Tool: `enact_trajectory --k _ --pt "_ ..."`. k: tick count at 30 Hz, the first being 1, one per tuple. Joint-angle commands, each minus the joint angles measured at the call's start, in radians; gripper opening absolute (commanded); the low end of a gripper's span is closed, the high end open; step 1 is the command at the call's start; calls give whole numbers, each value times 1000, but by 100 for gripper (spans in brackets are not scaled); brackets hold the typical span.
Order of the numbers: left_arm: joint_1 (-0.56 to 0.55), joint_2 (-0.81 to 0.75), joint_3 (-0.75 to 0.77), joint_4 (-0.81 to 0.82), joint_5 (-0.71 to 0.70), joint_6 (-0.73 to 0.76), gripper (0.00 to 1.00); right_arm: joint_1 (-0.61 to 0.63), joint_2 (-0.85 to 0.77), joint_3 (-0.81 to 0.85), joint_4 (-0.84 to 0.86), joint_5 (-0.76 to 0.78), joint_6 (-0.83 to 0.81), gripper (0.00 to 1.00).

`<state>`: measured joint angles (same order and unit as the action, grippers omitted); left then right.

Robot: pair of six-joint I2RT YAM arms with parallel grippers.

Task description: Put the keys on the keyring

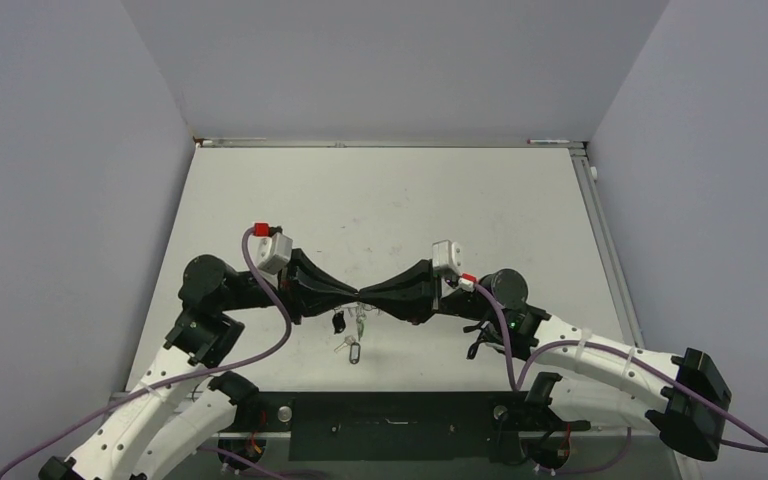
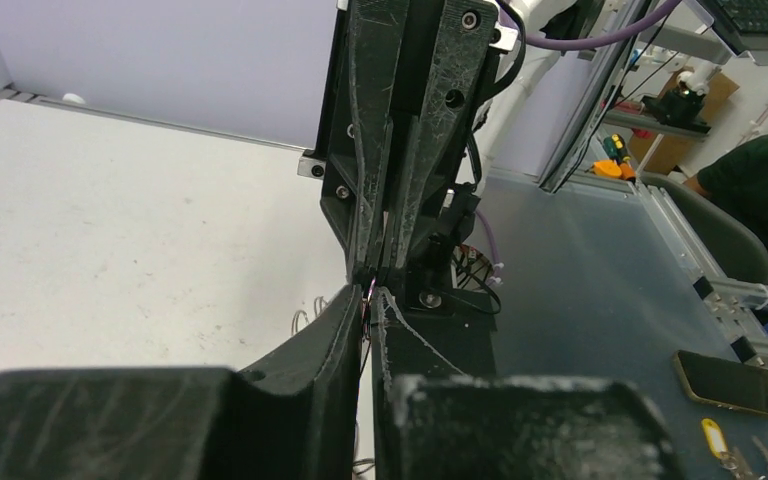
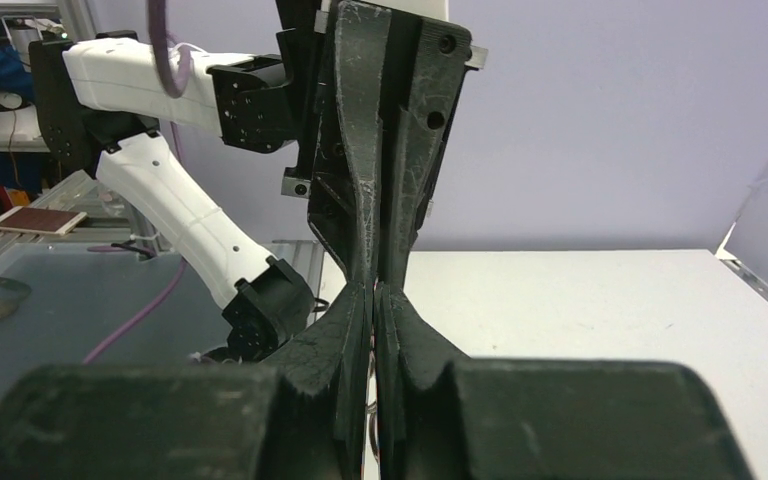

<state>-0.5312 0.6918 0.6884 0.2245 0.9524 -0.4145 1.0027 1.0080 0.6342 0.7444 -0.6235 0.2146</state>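
Keys [image 1: 348, 341] hang just below the meeting fingertips, on the near side. Left gripper [image 2: 370, 297] is nearly closed with a thin wire [image 2: 370, 290] at its tips, though whether it grips is unclear. Right gripper [image 3: 374, 290] is closed and faces it tip to tip; it holds the key ring.

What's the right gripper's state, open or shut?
Shut. The right gripper shows its tips pressed together in the wrist view. They pinch the key ring.
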Motion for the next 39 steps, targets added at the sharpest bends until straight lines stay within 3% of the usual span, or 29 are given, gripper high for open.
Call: enact_trajectory --k 1,6,7,9,11,15,22,29,39 --pt "-9 -5 14 26 3 6 0 19 -6 59 69 -14 -19 5" --pt "-5 -27 43 -55 -69 42 0 19 -11 82 -7 59 -34 7" --pt "-4 -25 51 -81 -96 51 0 20 -16 103 -69 99 -49 13" --pt "-2 -18 61 -105 -150 42 0 20 -34 162 -255 195 -86 39" --pt "0 -14 66 -113 -199 19 0 18 -68 196 -362 277 -120 56" --pt "2 -32 63 -91 -304 -58 0 15 -180 196 -460 365 -198 71" --pt "0 -64 -11 73 -456 -281 0 12 -258 167 -523 315 -277 70" --pt "-1 2 152 -296 -665 -365 0 13 -182 252 -633 325 -337 67" --pt "-1 20 226 -419 -693 -438 0 12 -69 288 -654 306 -376 66"
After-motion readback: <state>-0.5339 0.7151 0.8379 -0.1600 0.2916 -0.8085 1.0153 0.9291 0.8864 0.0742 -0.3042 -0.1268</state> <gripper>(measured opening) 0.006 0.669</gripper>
